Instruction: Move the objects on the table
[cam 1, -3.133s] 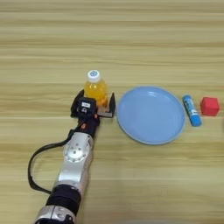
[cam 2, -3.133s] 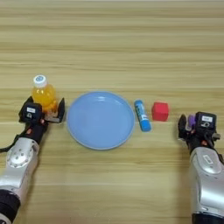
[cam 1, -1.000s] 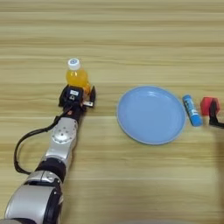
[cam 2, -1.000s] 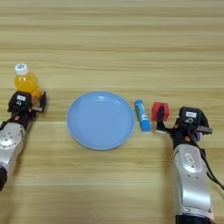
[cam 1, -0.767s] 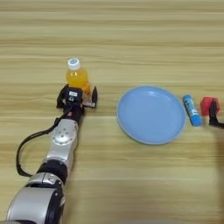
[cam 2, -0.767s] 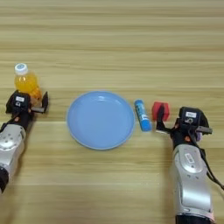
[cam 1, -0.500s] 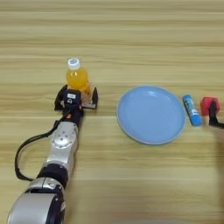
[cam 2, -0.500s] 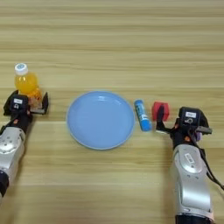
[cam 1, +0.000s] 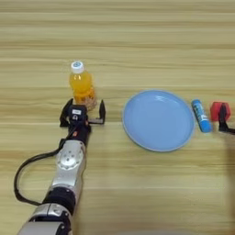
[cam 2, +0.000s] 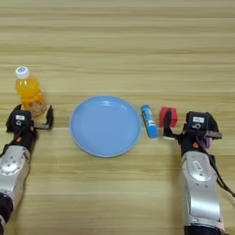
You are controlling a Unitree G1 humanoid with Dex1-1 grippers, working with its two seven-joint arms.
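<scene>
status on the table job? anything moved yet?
Nothing looks placed: the plate is bare. In hand: left gripper open just in front of the upright bottle; right gripper at the red cube, grip unclear. Left: the blue stick, untouched beside the plate.

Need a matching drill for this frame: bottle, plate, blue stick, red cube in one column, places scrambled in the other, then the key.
Things:
1. bottle
2. plate
3. blue stick
4. red cube

Places:
A. just right of the plate
B. at the right pincer's finger, right of the stick
C. middle of the table
D. upright, just beyond the open left pincer

Pairs: 1-D, 2-C, 3-A, 4-B
</scene>
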